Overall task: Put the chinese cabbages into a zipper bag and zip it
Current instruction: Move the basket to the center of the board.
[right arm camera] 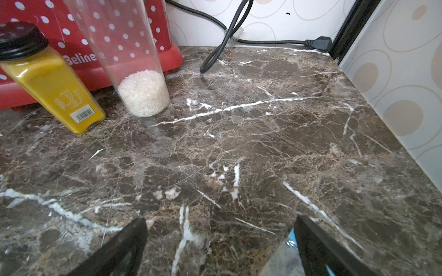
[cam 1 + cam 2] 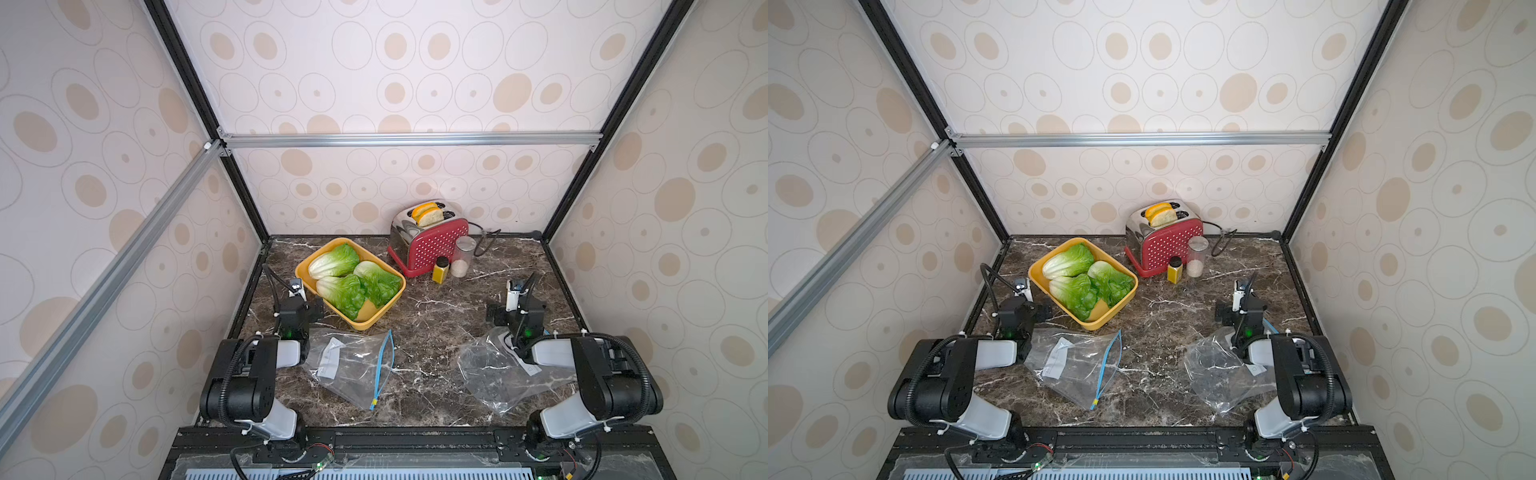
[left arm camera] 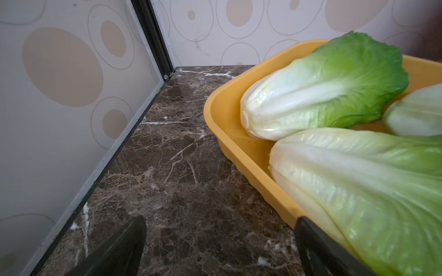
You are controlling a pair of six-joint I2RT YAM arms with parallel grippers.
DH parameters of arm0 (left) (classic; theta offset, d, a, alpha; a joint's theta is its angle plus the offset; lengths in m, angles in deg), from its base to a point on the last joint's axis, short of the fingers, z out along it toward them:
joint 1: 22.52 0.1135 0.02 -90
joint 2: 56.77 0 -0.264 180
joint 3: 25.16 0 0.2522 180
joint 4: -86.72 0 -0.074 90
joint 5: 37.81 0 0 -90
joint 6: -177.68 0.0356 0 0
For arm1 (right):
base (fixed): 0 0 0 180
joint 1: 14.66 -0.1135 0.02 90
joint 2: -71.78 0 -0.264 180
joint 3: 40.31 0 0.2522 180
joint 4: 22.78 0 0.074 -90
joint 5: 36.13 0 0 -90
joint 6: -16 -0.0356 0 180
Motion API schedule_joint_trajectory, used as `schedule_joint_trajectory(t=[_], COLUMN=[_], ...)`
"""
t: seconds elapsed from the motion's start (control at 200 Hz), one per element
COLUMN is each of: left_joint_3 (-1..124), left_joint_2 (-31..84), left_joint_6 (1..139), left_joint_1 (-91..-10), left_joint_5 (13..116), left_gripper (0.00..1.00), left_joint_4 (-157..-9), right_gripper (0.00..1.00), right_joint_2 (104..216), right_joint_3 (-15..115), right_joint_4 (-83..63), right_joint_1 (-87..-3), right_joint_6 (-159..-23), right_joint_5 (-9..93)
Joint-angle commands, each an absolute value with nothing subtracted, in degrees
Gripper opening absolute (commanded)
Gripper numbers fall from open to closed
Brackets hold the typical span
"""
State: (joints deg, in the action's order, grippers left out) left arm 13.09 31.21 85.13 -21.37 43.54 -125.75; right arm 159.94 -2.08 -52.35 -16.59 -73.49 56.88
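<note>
1. Kick-off, by the look of it: no step of the job was done. All the cabbages [image 2: 343, 291] lay in the yellow tub [image 2: 368, 311] at the back left of the desk [image 2: 436, 324], and none was in a bag.
2. Cabbage count: three, packed side by side and touching. Two had their white bases turned toward the left arm.
3. The left pincer [image 3: 220, 224] stood spread wide and grasped nothing. It was just beside the tub's near rim, and in the left wrist view one finger crossed in front of the closest cabbage. Whether it touched could not be told.
4. The right pincer [image 1: 220, 222] was released too and empty over bare desk, well apart from the tub.
5. Bag count: two, both clear and with nothing in them. The left bag [image 2: 353, 365] lay flat just in front of the tub, its blue zip strip along one edge. The right bag [image 2: 486, 374] lay crumpled, partly under the right arm. Whether either mouth was open could not be told.
6. My read was that everything remained: open a bag, load three cabbages, run the zip shut.
7. Bystanders at the back: one red toaster [image 2: 428, 245] holding two slices of bread [image 2: 428, 214], one yellow bottle [image 2: 440, 269], and one clear jar [image 2: 462, 257] with white grains at the bottom.
</note>
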Motion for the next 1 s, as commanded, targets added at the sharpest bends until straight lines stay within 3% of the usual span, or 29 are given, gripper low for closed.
schedule_joint_trajectory(t=[0.0,0.816,0.996], left_joint_3=[13.22,13.02,17.43], left_joint_2=[31.54,31.15,23.92], left_joint_6=[85.66,85.58,86.89], left_joint_1=[-21.12,-21.12,-21.12], left_joint_5=[43.92,43.97,47.41], left_gripper=[0.99,0.99,0.99], left_joint_4=[-126.99,-127.48,-113.80], right_gripper=[1.00,1.00,1.00], right_joint_2=[159.84,159.15,153.41], right_joint_3=[-1.98,-1.96,0.28], right_joint_4=[-53.49,-53.26,-44.04], right_joint_1=[-16.79,-16.81,-16.81], right_joint_6=[-72.87,-72.53,-72.58], right_joint_5=[56.59,55.33,54.62])
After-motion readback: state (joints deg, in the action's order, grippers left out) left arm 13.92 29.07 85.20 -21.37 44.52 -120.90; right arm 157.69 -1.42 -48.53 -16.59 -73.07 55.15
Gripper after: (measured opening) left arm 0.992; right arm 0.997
